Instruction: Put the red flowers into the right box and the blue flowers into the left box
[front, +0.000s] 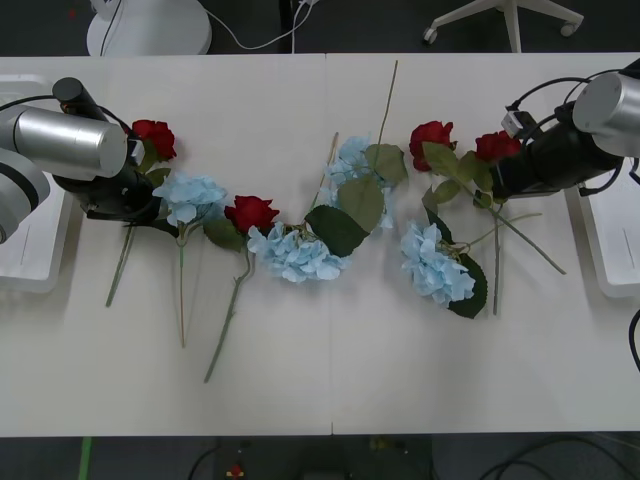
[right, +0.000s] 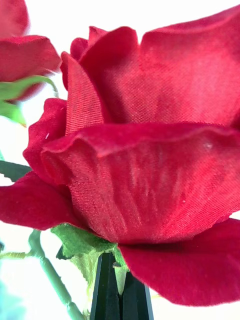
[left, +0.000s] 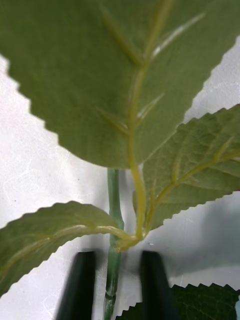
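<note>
The right gripper, at 3 o'clock on the surface, has its jaws together just under a rose head, apparently clamped on it. The left gripper, at 9 o'clock, straddles a leafy green stem with jaws apart. 4 red flowers and 4 blue flowers lie mingled between the right box and left box. Crossed stems and overlapping leaves could drag a neighbour along on lifting; thin stems could slip.
</note>
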